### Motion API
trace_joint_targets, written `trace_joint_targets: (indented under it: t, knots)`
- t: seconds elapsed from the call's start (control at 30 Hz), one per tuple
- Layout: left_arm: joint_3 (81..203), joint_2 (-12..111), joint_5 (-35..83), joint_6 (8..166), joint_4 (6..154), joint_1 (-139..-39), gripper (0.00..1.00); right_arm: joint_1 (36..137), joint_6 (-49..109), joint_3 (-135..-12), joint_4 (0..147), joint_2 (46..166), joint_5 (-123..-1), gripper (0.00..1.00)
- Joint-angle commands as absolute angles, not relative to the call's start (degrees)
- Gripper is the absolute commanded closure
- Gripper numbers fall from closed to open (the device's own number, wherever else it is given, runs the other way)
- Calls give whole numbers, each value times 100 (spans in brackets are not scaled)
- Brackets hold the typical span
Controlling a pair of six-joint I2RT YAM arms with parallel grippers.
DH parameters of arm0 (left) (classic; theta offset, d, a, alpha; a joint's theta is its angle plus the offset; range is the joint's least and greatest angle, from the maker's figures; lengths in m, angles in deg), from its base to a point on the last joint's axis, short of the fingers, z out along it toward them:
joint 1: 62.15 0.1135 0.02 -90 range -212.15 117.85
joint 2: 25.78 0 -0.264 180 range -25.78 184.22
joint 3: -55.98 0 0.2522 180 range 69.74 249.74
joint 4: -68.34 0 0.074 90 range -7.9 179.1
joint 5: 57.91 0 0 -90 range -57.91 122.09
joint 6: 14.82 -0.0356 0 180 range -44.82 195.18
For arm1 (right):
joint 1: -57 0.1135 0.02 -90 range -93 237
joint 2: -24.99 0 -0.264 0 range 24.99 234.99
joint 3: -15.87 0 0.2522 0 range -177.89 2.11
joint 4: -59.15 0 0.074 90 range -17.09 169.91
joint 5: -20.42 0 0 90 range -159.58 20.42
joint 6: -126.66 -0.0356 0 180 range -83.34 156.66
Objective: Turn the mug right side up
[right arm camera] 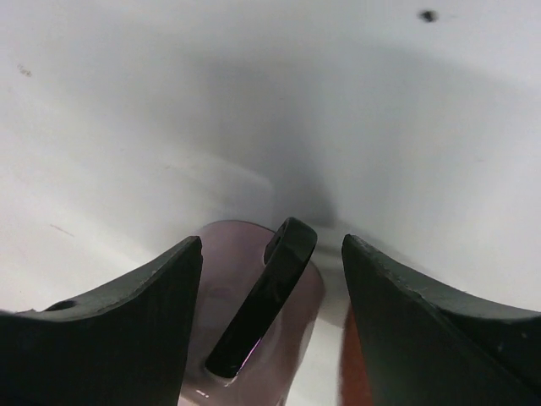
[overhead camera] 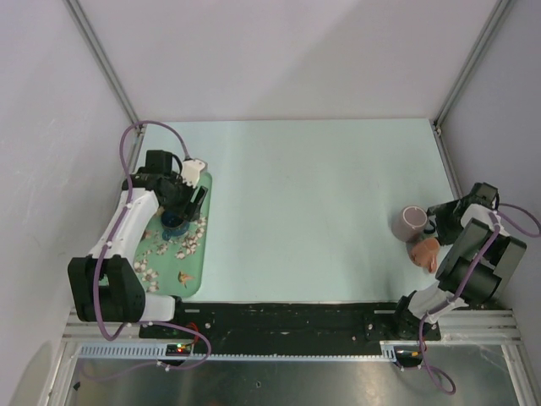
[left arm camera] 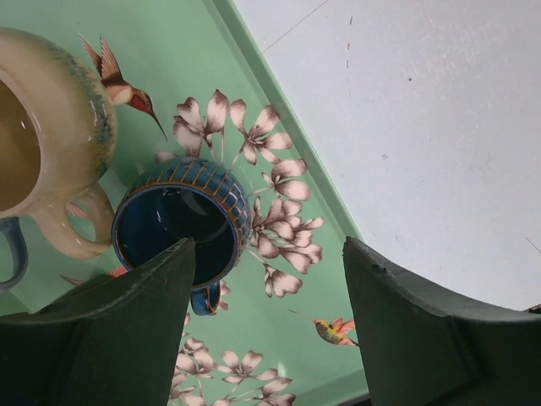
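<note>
Both wrists: jaws spread up close, mugs beyond.

Nearest, the left gripper [left arm camera: 269,245] hangs with fingers apart over a dark blue mug [left arm camera: 190,182] on the flowered tray [left arm camera: 186,51]. At 10 o'clock, just beside it, lies the mug [left arm camera: 59,110], beige and cut off by the frame edge, so its pose is unclear. The right gripper [right arm camera: 271,238], fingers apart, straddles the black handle [right arm camera: 270,288] of a half-hidden mauve mug [right arm camera: 224,279].

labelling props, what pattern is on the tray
Mint green tray with pale pink flowers and hummingbirds; left wrist view shows it best.
</note>
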State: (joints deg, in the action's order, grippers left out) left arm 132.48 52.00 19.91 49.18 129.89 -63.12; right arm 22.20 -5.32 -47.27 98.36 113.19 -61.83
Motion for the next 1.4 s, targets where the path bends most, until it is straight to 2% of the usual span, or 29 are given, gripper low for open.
trace_joint_targets:
  t: [0.0, 0.2, 0.33, 0.63, 0.77, 0.8, 1.0, 1.2, 1.37]
  knots:
    - [13342, 5019, 2064, 4798, 13002, -6338, 25, 2628, -487, -5267, 9872, 11505, -6253, 28]
    - [13276, 4968, 2153, 4719, 13000, -6333, 25, 3473, -366, -5652, 10069, 11849, -6153, 22]
    - [13190, 4939, 2185, 4653, 12993, -6337, 26, 4016, -304, -5954, 10169, 12198, -6092, 28]
    - [13072, 4880, 2213, 4561, 12990, -6338, 26, 4650, 91, -6714, 10551, 12845, -6317, 65]
    - [13057, 4888, 2216, 4552, 12996, -6338, 26, 4808, 526, -6960, 10681, 13031, -6019, 93]
    - [13074, 4891, 2220, 4567, 12994, -6338, 26, 4850, 654, -6995, 10678, 13003, -5864, 97]
    - [13559, 4862, 1964, 4790, 13198, -6337, 26, 5420, 1283, -7024, 10378, 12240, -5125, 100]
    - [14438, 4852, 1500, 5669, 13428, -6502, 25, 6802, 1110, -6876, 9740, 11386, -4887, 100]
    - [14941, 4856, 264, 6402, 13460, -6768, 21, 7985, 592, -6839, 8732, 10957, -4834, 100]
